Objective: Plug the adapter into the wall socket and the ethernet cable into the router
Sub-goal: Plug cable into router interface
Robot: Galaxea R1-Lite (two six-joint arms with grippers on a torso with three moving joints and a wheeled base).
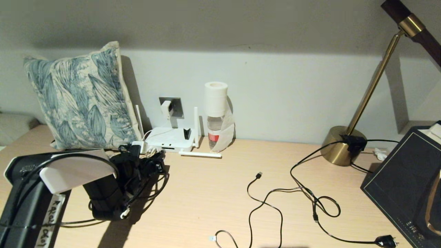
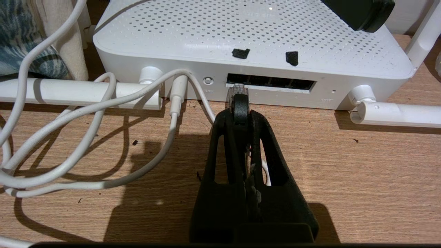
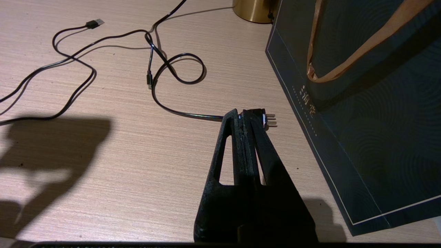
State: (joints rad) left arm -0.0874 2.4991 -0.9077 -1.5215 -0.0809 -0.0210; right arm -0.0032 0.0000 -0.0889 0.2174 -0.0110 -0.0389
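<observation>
In the head view, the pale wooden desk (image 1: 213,193) carries the flat white rectangular router (image 1: 170,138) with thin white stick antennas against the wall, just below the square brushed-grey wall socket (image 1: 174,106), where the small white cube-shaped adapter (image 1: 166,109) sits plugged in. A leaf-patterned blue and cream cushion (image 1: 81,100) leans beside the router on the left, and a clear plastic bottle (image 1: 214,132) topped with a white paper roll stands on its right. The left arm reaches in from the lower left, its left gripper (image 1: 151,162) close in front of the router. A brass desk lamp (image 1: 342,144) and a dark blue paper bag (image 1: 403,182) stand at the right, with a thin black USB cable (image 1: 262,199) looping across the desk. In the left wrist view, the left gripper (image 2: 239,113) has its black fingers pressed onto the ethernet cable (image 2: 239,105), whose clear clip connector touches the leftmost of the router's (image 2: 241,34) dark ports; whether it is fully seated cannot be told. White cords (image 2: 86,113) curl alongside. In the right wrist view, the right gripper (image 3: 246,119) hangs over the desk with fingers pressed together, empty, above a black pronged plug (image 3: 267,120) beside the bag (image 3: 361,120).
</observation>
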